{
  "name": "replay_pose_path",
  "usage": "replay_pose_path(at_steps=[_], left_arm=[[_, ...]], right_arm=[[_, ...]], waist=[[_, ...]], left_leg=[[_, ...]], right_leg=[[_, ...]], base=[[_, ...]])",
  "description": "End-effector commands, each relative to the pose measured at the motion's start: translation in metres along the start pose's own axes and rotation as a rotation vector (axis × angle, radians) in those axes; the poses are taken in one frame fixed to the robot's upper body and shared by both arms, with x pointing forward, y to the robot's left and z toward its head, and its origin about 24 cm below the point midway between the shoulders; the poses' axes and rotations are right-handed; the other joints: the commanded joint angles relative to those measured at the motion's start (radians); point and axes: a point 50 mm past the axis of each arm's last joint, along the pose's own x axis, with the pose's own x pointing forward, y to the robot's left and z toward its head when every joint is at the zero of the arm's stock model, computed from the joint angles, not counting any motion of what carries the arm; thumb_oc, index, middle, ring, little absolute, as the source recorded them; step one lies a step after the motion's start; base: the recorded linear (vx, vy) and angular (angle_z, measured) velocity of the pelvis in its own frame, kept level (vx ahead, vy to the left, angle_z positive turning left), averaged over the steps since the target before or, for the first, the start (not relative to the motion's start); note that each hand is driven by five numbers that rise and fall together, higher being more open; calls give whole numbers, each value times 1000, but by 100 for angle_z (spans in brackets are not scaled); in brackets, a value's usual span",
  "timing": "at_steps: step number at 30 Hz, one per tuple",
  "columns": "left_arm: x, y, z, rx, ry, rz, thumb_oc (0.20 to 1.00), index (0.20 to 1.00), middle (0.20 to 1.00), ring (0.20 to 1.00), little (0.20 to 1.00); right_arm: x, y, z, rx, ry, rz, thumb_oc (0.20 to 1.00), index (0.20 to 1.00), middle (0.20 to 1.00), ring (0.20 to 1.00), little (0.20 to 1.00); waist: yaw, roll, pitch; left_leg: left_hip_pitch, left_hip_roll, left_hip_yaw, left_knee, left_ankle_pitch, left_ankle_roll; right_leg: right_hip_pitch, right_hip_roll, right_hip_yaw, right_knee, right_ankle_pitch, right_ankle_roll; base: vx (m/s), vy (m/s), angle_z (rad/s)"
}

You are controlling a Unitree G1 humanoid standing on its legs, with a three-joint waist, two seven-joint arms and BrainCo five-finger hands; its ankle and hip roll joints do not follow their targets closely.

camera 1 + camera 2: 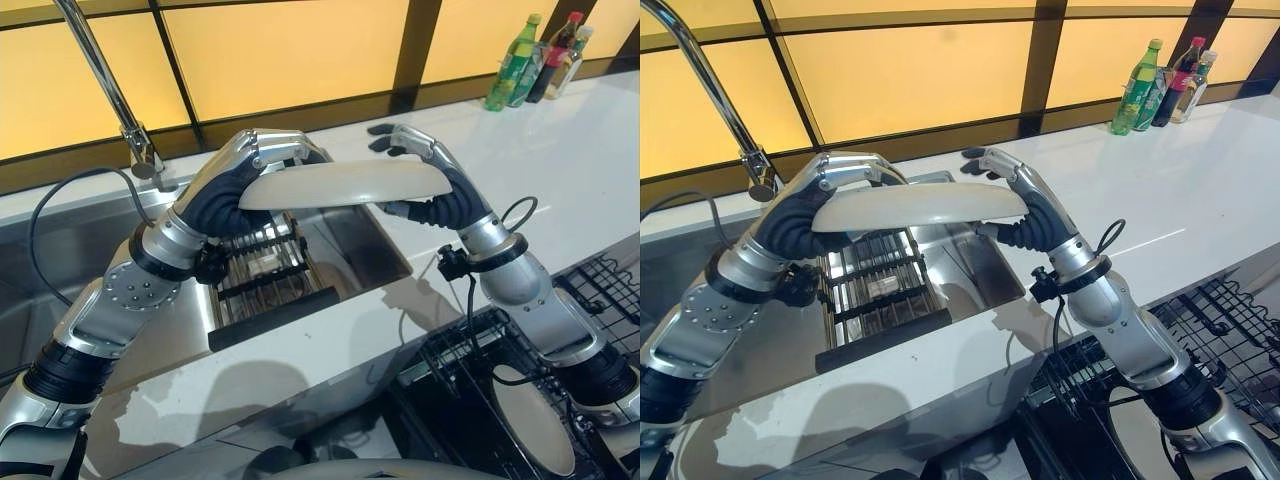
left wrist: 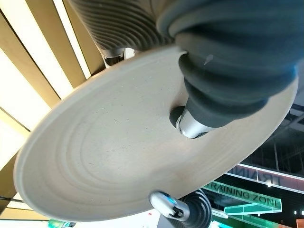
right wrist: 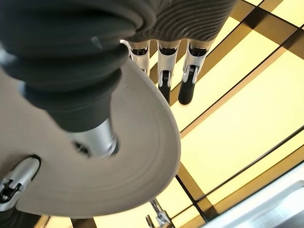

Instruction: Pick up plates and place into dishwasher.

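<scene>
Wall: amber backlit panels [image 1: 280, 50] in dark frames, behind the counter [image 1: 560, 150].
Counter: white; bottles [image 1: 535, 60] at far end.
Sink [image 1: 60, 250]: steel, left of counter.

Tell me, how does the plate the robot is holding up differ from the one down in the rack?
The held plate hangs over the sink, nearly flat, with the left hand and right hand at its two ends. The racked plate sits in the dishwasher rack below the counter, untouched and partly hidden by the right arm. Both look pale, round and plain.
</scene>
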Motion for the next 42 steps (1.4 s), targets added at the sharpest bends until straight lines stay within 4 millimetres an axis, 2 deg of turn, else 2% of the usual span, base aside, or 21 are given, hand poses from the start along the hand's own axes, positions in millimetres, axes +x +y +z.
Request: replay_pose_path(at_steps=[1,10,19,23,24,25,31,42], left_arm=[[12,1,5,-89,-76,75,200,200,200,200,200],[13,-8,-1,-140,-57,87,200,200,200,200,200],[11,-10,-4,-170,-19,89,200,200,200,200,200],[7,-8,-13,-221,50,120,209,209,209,209,209],[6,-8,-15,-237,70,130,661,661,661,661,661],[4,-8,-17,-244,87,137,1000,1000,1000,1000,1000],[-13,5,-33,-264,229,319,1000,1000,1000,1000,1000],[-40,31,-39,-144,321,504,1000,1000,1000,1000,1000]], right_arm=[[13,3,31,67,-174,-47,200,200,200,200,200],[12,3,29,188,-161,-148,200,200,200,200,200],[4,2,24,222,-132,-189,200,200,200,200,200],[3,0,23,218,-124,-202,200,200,200,200,200],[2,0,22,214,-119,-204,200,200,200,200,200],[1,0,21,212,-115,-207,200,200,200,200,200],[-6,-2,14,175,-71,-218,200,200,200,200,200],[-16,-15,-1,68,15,-228,200,200,200,200,200]], waist=[[13,28,-90],[-3,36,-93],[-13,37,-92],[-17,38,-92],[-18,39,-92],[-18,39,-92],[-22,39,-95],[-18,31,-99]], left_leg=[[62,70,16,-36,-34,-42],[67,70,27,-41,-35,-36],[65,71,36,-37,-34,-34],[64,74,40,-35,-34,-34],[65,74,40,-35,-34,-34],[64,74,40,-34,-33,-34],[59,77,42,-34,-28,-34],[52,84,41,-34,-21,-43]], right_leg=[[-129,-30,13,181,8,55],[-132,-22,25,181,9,53],[-129,-15,31,175,9,49],[-129,-12,31,177,7,46],[-129,-12,32,177,7,45],[-129,-11,32,177,7,45],[-125,-7,39,166,10,41],[-120,-6,33,158,8,34]], base=[[-1,-7,4],[0,0,0],[-4,-9,-1],[-10,-17,-8],[-6,-12,-9],[-7,-16,-5],[-1,-13,-4],[-1,-2,-1]])
